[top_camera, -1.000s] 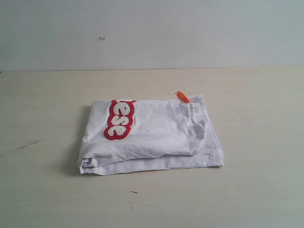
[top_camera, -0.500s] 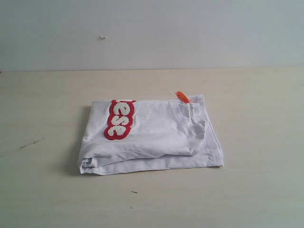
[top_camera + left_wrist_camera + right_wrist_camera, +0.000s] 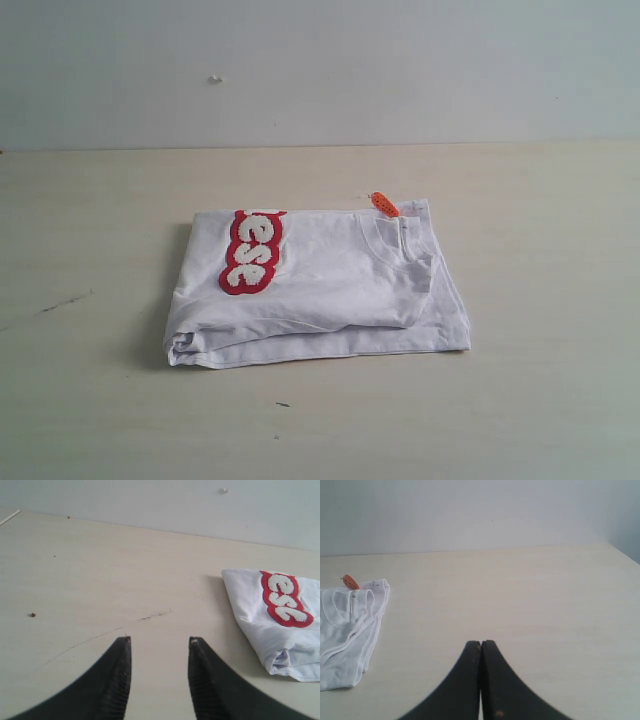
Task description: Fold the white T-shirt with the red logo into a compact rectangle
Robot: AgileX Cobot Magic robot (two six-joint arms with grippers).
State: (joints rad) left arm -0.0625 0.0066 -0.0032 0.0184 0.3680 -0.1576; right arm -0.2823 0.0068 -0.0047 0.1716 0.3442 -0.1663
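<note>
White T-shirt folded into rough rectangle, red logo on top. Only wrist views show grippers: left gripper spread, empty; right gripper clenched, empty.

pale wood-grain desk. white t-shirt lies folded flat near the middle, red logo face up on its left part, orange tag at the far edge. thin dark scratch to the left, small dark speck in front.
</note>
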